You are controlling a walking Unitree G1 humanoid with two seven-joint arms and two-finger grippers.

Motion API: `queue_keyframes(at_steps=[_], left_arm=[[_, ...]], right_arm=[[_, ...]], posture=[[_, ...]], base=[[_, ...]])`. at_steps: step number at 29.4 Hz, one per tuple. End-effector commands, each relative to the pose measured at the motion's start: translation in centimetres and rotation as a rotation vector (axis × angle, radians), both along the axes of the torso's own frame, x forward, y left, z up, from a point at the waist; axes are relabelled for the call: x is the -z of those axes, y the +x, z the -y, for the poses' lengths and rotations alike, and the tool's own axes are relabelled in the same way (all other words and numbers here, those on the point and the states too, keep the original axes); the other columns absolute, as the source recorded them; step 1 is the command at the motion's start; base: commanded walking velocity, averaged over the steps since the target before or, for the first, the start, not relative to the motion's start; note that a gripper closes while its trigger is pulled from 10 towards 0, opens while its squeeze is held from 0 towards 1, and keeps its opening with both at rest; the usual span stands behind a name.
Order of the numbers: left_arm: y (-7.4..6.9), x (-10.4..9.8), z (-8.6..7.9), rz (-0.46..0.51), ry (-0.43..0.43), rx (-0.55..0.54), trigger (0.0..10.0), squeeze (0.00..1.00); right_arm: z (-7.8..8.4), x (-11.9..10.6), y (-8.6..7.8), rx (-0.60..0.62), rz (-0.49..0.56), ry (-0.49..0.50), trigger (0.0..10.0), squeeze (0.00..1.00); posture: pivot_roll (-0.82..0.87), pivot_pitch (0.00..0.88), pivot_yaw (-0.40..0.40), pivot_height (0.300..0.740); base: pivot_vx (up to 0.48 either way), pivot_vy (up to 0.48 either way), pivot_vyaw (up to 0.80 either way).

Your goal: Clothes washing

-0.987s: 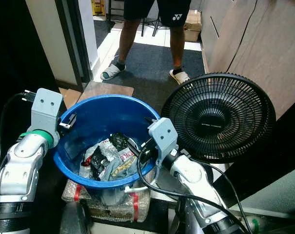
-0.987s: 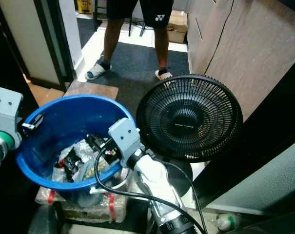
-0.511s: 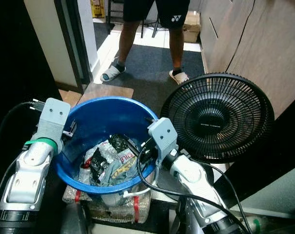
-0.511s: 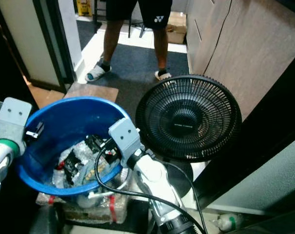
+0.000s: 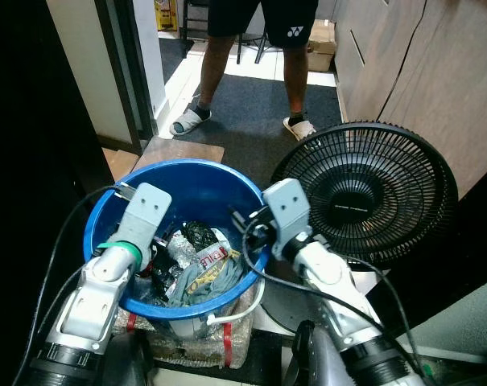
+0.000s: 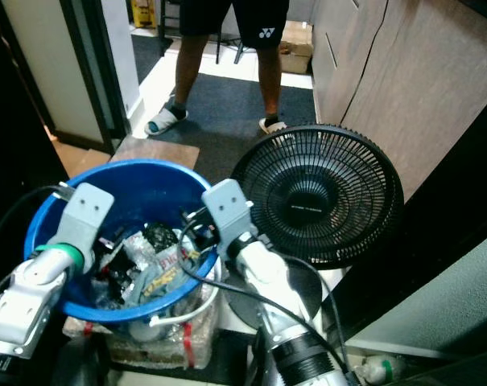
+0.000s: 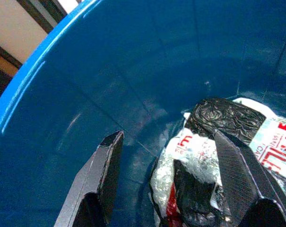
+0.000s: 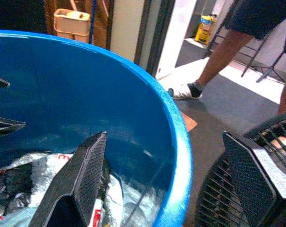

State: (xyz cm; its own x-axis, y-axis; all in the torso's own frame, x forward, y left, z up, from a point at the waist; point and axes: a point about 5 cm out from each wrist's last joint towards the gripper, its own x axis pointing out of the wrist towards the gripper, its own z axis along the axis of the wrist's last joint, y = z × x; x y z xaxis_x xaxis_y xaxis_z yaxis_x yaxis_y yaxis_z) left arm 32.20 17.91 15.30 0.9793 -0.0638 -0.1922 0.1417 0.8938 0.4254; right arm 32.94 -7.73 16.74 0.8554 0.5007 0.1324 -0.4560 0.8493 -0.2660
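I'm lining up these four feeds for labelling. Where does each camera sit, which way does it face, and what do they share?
Left eye: on the head, looking down at the blue tub, fan and a person's legs; both silver arms show.
Right eye: same head, same scene.
Left wrist: on the left arm, looking into the tub at the clothes; open left tool.
Right wrist: on the right arm, facing the tub's rim; open right tool straddles it.
All four share the tub.
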Motion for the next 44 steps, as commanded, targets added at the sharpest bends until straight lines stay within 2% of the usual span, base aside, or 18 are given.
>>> queue_keyframes(at_steps=[1, 7, 10, 15, 16, 17, 18, 19, 21, 22, 24, 29, 33, 39, 42, 43, 44], left_arm=[[0.0, 0.7, 0.6, -0.018, 0.016, 0.016, 10.0, 0.0], [0.3, 0.9, 2.0, -0.013, 0.053, 0.055, 10.0, 0.0], [0.4, 1.0, 2.0, -0.014, 0.058, 0.053, 10.0, 0.0], [0.4, 1.2, 1.2, -0.019, 0.074, 0.033, 10.0, 0.0], [0.1, 1.1, 0.4, -0.021, 0.077, 0.021, 10.0, 0.0], [0.1, 1.1, 0.4, -0.021, 0.077, 0.021, 10.0, 0.0], [-0.6, 0.8, -0.7, -0.018, 0.066, 0.021, 10.0, 0.0], [-0.6, 0.8, -0.7, -0.018, 0.066, 0.021, 10.0, 0.0], [-2.7, 0.2, -2.4, -0.017, 0.069, 0.03, 10.0, 0.0], [-2.7, 0.2, -2.4, -0.017, 0.069, 0.03, 10.0, 0.0], [-4.1, 0.6, -3.6, -0.042, 0.082, 0.01, 10.0, 0.0], [-5.5, 2.1, -3.8, -0.091, 0.102, 0.004, 10.0, 0.0], [-6.1, 2.7, -3.1, -0.108, 0.103, 0.028, 10.0, 0.0], [-6.2, 2.5, -2.9, -0.108, 0.093, 0.034, 10.0, 0.0], [-6.1, 2.3, -3.0, -0.113, 0.094, 0.038, 10.0, 0.0], [-6.1, 2.3, -3.0, -0.113, 0.094, 0.038, 10.0, 0.0], [-6.2, 2.3, -3.0, -0.115, 0.094, 0.04, 10.0, 0.0]], right_arm=[[-0.1, 0.6, 0.0, 0.002, -0.031, 0.005, 10.0, 0.0], [-0.2, 0.6, 0.2, -0.007, -0.018, -0.005, 10.0, 0.0], [-0.3, 0.6, 0.1, -0.012, -0.015, -0.012, 10.0, 0.0], [-0.4, 0.6, 0.0, -0.02, -0.012, -0.014, 10.0, 0.0], [-0.4, 0.7, -0.1, -0.023, -0.011, -0.015, 10.0, 0.0], [-0.4, 0.7, -0.1, -0.023, -0.011, -0.015, 10.0, 0.0], [-0.4, 0.8, -0.4, -0.025, -0.011, -0.015, 10.0, 0.0], [-0.4, 0.8, -0.4, -0.025, -0.011, -0.015, 10.0, 0.0], [-0.4, 1.0, -0.8, -0.029, -0.016, -0.013, 10.0, 0.0], [-0.4, 1.0, -0.8, -0.029, -0.016, -0.013, 10.0, 0.0], [-0.7, 1.4, -1.1, -0.039, -0.027, -0.008, 10.0, 0.0], [-1.1, 1.4, -1.2, -0.056, -0.029, -0.005, 10.0, 0.0], [-1.1, 1.3, -1.1, -0.057, -0.026, -0.007, 10.0, 0.0], [-0.8, 1.5, -1.3, -0.051, -0.033, -0.002, 10.0, 0.0], [0.9, -0.5, -1.1, 0.004, 0.007, 0.062, 10.0, 0.0], [0.9, -0.5, -1.1, 0.004, 0.007, 0.062, 10.0, 0.0], [1.9, -1.9, -0.9, 0.033, 0.05, 0.069, 10.0, 0.0]], posture=[[0.12, 0.084, -0.011, 0.3], [0.11, 0.076, -0.009, 0.3], [0.11, 0.076, -0.009, 0.3], [0.11, 0.073, -0.005, 0.3], [0.11, 0.071, 0.0, 0.3], [0.11, 0.071, 0.0, 0.3], [0.11, 0.071, 0.003, 0.3], [0.11, 0.071, 0.003, 0.3], [0.13, 0.078, -0.002, 0.3], [0.13, 0.078, -0.002, 0.3], [0.14, 0.084, -0.007, 0.3], [0.14, 0.092, -0.013, 0.3], [0.14, 0.095, -0.013, 0.3], [0.14, 0.097, -0.013, 0.3], [0.14, 0.099, -0.012, 0.3], [0.14, 0.099, -0.012, 0.3], [0.13, 0.1, -0.011, 0.3]], base=[[0.0, 0.0, 0.0], [0.0, 0.0, 0.0], [0.0, 0.0, 0.0], [0.0, 0.0, 0.0], [0.0, 0.0, 0.0], [0.0, 0.0, 0.0], [0.0, 0.0, 0.0], [0.0, 0.0, 0.0], [0.0, 0.0, 0.0], [0.0, 0.0, 0.0], [0.0, 0.0, 0.0], [0.0, 0.0, 0.0], [0.0, 0.0, 0.0], [0.0, 0.0, 0.0], [0.0, 0.0, 0.0], [0.0, 0.0, 0.0], [0.0, 0.0, 0.0]])
